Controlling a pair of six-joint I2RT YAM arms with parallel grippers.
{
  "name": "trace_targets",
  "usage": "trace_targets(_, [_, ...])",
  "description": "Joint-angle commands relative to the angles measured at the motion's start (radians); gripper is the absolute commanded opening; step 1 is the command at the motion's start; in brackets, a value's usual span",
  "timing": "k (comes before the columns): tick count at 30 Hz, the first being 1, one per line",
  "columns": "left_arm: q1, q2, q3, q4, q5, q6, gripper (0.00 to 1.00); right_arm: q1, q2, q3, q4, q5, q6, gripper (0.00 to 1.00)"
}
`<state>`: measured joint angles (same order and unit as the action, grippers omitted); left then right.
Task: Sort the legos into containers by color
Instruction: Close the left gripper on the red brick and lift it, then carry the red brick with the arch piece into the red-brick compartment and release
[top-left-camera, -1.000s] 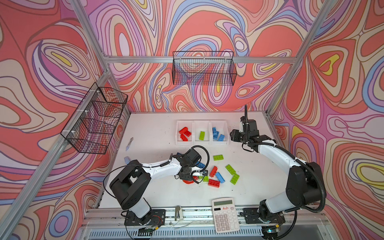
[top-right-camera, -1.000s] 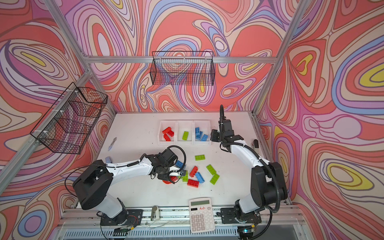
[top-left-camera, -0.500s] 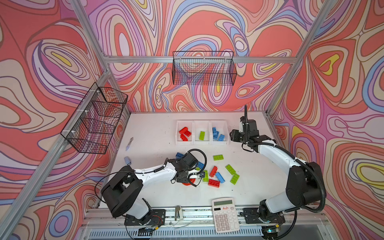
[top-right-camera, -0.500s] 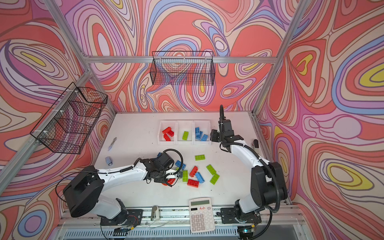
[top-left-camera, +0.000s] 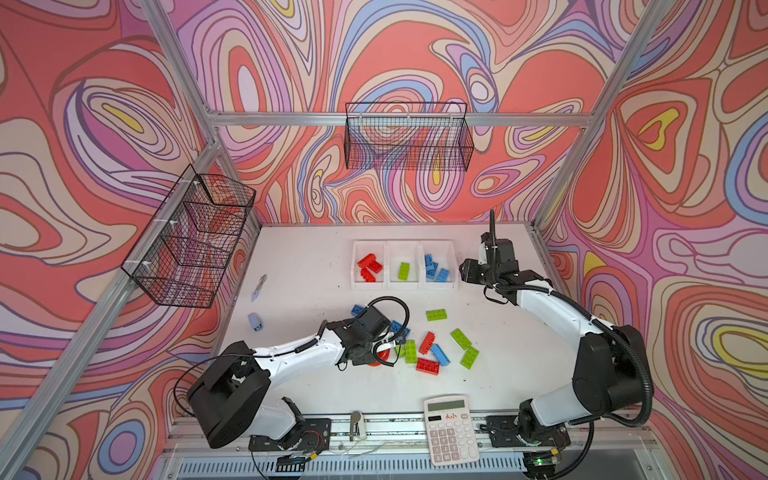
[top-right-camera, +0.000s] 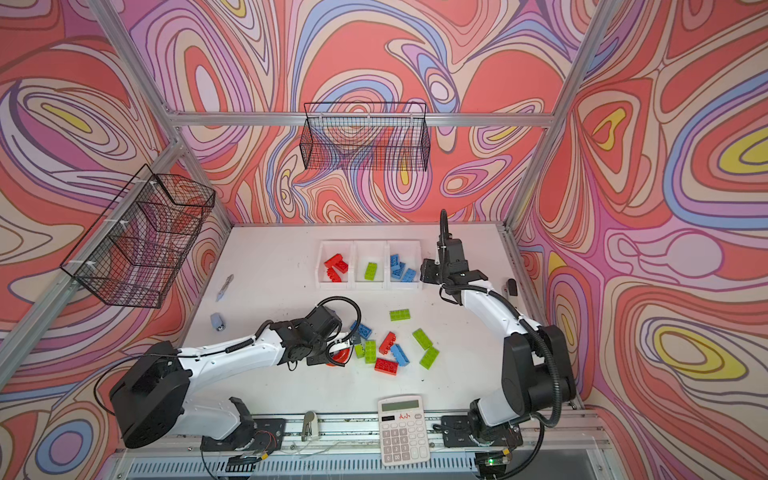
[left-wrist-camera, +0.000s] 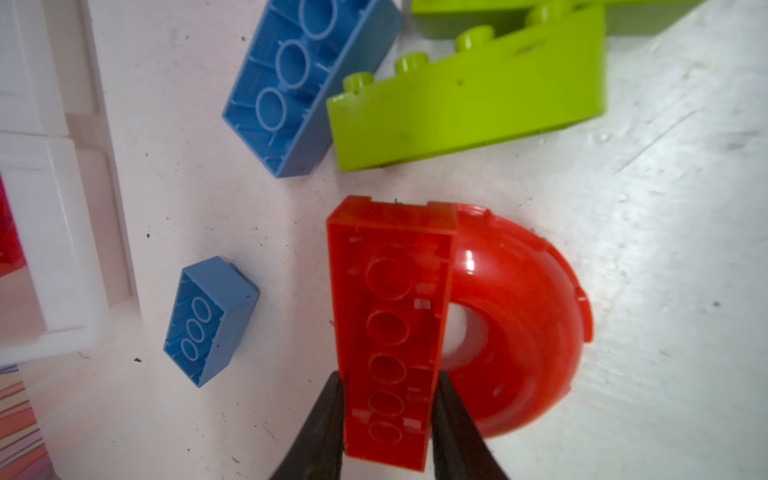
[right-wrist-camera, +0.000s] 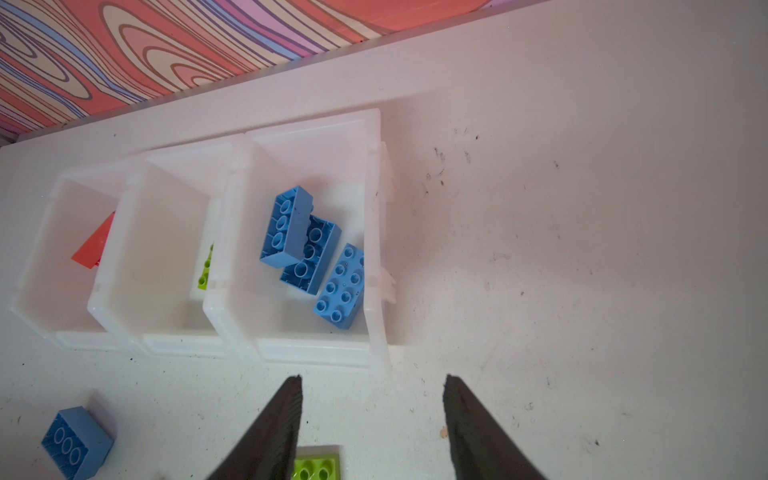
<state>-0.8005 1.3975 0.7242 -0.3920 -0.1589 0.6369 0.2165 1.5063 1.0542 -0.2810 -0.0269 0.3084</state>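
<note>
My left gripper (left-wrist-camera: 388, 386) is shut on the flat base of the red arch piece (left-wrist-camera: 390, 324), low over the table; in both top views the arm hides most of it (top-left-camera: 380, 357). Loose legos lie beside it: lime green (top-left-camera: 410, 351), red (top-left-camera: 427, 343), blue (top-left-camera: 439, 354) and several more. The three white containers (top-left-camera: 403, 286) at the back hold red (top-left-camera: 370, 264), green (top-left-camera: 403, 271) and blue bricks (top-left-camera: 434, 268) in turn. My right gripper (right-wrist-camera: 372, 380) hangs open and empty just right of the blue container (right-wrist-camera: 311, 353).
A calculator (top-left-camera: 451, 428) lies at the front edge. A small grey-blue object (top-left-camera: 256, 321) and a thin tool (top-left-camera: 258, 286) lie at the left. Black wire baskets hang on the back wall (top-left-camera: 409, 141) and the left wall (top-left-camera: 191, 241).
The left gripper has shifted slightly toward the front left and closed on the red arch piece. The right arm has not moved.
</note>
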Motion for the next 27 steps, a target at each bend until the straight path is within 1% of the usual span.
trace_targets(1, [0.05,-0.041,0.037,0.011,-0.004,-0.105,0.21,-0.005,-0.03,0.001,-0.007,-0.007,0.007,0.58])
trace_targets(6, [0.136,-0.069,0.11,0.044,-0.019,-0.217,0.21,-0.005,-0.038,-0.012,-0.019,-0.024,0.007,0.58])
trace_targets(10, [0.214,-0.02,0.219,0.061,-0.025,-0.289,0.22,-0.004,-0.042,-0.041,-0.044,-0.044,0.003,0.58])
trace_targets(12, [0.259,0.034,0.297,0.046,-0.033,-0.326,0.23,-0.005,-0.042,-0.062,-0.056,-0.071,0.006,0.58])
trace_targets(16, [0.348,0.196,0.494,0.009,-0.053,-0.434,0.23,-0.004,-0.059,-0.114,-0.072,-0.096,0.017,0.6])
trace_targets(19, [0.364,0.314,0.633,0.006,-0.065,-0.463,0.24,-0.003,-0.072,-0.145,-0.079,-0.13,0.03,0.62])
trace_targets(20, [0.366,0.364,0.689,-0.01,-0.069,-0.464,0.26,0.0,-0.072,-0.151,-0.086,-0.139,0.033,0.62])
trace_targets(23, [0.37,0.498,0.849,-0.09,-0.091,-0.465,0.27,0.017,-0.085,-0.166,-0.102,-0.139,0.035,0.63])
trace_targets(27, [0.381,0.598,0.959,-0.109,-0.085,-0.479,0.28,0.046,-0.092,-0.163,-0.14,-0.122,0.024,0.65])
